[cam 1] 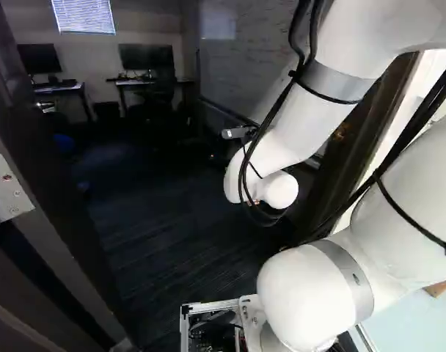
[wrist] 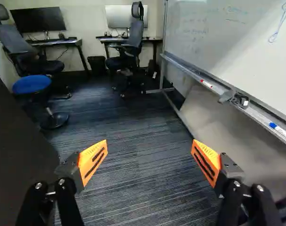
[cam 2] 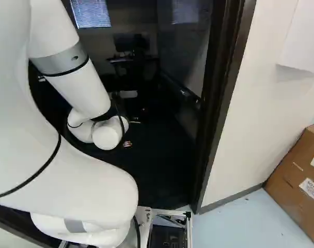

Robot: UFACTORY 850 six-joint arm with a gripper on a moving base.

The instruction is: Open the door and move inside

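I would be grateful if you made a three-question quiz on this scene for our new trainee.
1. True or false: the gripper stands open, with nothing held between its fingers.
2. In the wrist view, what stands on the floor between the left desk and the right desk?
A) a blue stool
B) a dark bin
C) a whiteboard
3. Fill in: in the right base view, the cardboard box stands to the ____ of the door frame.

Key: 1 true; 2 B; 3 right.
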